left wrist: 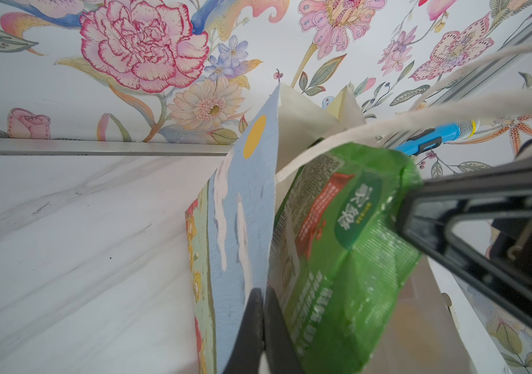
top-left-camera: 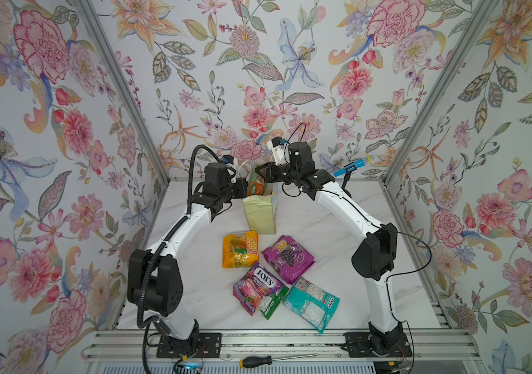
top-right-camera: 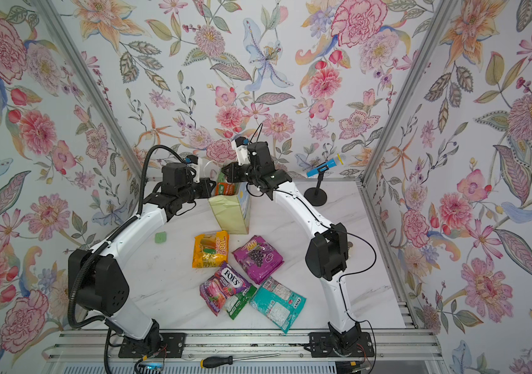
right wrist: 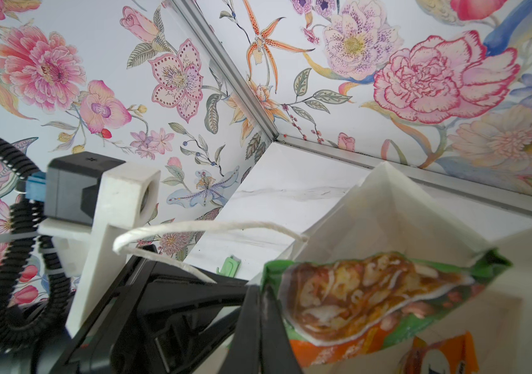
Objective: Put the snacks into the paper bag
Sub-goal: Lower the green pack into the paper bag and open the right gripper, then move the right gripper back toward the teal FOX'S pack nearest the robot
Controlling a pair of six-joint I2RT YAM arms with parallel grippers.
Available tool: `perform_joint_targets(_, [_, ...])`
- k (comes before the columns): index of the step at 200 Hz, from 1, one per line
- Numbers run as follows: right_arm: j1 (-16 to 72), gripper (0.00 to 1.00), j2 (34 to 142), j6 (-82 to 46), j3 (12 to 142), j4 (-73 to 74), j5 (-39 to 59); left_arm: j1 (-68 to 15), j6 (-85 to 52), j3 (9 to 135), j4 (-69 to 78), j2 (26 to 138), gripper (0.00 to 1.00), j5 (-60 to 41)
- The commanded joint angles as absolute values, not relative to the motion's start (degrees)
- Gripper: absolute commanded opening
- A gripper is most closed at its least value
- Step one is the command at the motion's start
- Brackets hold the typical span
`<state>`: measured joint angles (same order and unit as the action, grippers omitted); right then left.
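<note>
On the marble tabletop [top-left-camera: 193,291], the left gripper [left wrist: 263,323] pinches the pale yellow-green paper bag [top-left-camera: 260,215] (blue print on one face); the right gripper [right wrist: 261,323] clamps a glossy green packet [left wrist: 349,259].

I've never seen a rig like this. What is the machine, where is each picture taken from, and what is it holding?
Two white-and-black robot arms stand at a white marbled table. Two pictures look down from overhead; two come from cameras on the arms' wrists. The left gripper pinches a wall of the tall pale yellow-green paper bag. The right gripper holds a glossy green snack packet at the bag's mouth. On the table lie an orange-yellow packet, a purple grape packet, a purple-red FOX'S packet, a small green packet and a teal packet.
</note>
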<state>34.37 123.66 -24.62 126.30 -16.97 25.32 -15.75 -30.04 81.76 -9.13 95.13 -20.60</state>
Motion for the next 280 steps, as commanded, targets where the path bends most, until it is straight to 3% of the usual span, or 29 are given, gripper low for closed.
perform_joint_targets(1, [34.19,0.00,124.81,-24.44,125.98,-17.49,26.63,-15.47,-30.26,81.41,-8.45,93.25,0.00,-20.89])
perform_joint_targets(20, [34.02,0.00,123.98,-24.26,124.07,-17.60,25.76,-15.47,-30.21,81.52,-8.48,93.25,0.00,-20.87])
perform_joint_targets(48, [33.75,0.18,122.50,-24.22,122.33,-17.58,25.85,-15.47,-30.15,81.71,-8.61,93.42,0.00,-20.82])
perform_joint_targets(63, [33.59,0.33,121.04,-23.84,121.79,-17.58,25.20,-15.42,-30.23,81.81,-8.63,93.51,0.00,-20.87])
perform_joint_targets(87, [33.23,0.46,117.54,-23.17,120.37,-17.42,23.64,-15.47,-30.15,81.77,-8.70,93.42,0.00,-20.81])
perform_joint_targets(109, [33.06,0.52,113.56,-23.15,116.86,-15.26,22.53,-15.46,-30.18,81.82,-8.70,93.44,0.00,-20.66])
perform_joint_targets(159, [33.05,0.54,102.15,-24.51,102.08,-7.73,21.97,-15.47,-30.23,81.48,-8.47,93.41,0.00,-20.75])
perform_joint_targets(224, [32.21,0.61,78.29,-27.30,66.71,-1.47,16.56,-15.43,-30.41,80.04,-7.45,92.91,0.00,-20.79])
perform_joint_targets(280, [32.12,0.58,72.93,-35.15,52.01,-3.26,16.93,-15.47,-30.26,80.19,-7.43,93.03,0.00,-20.43])
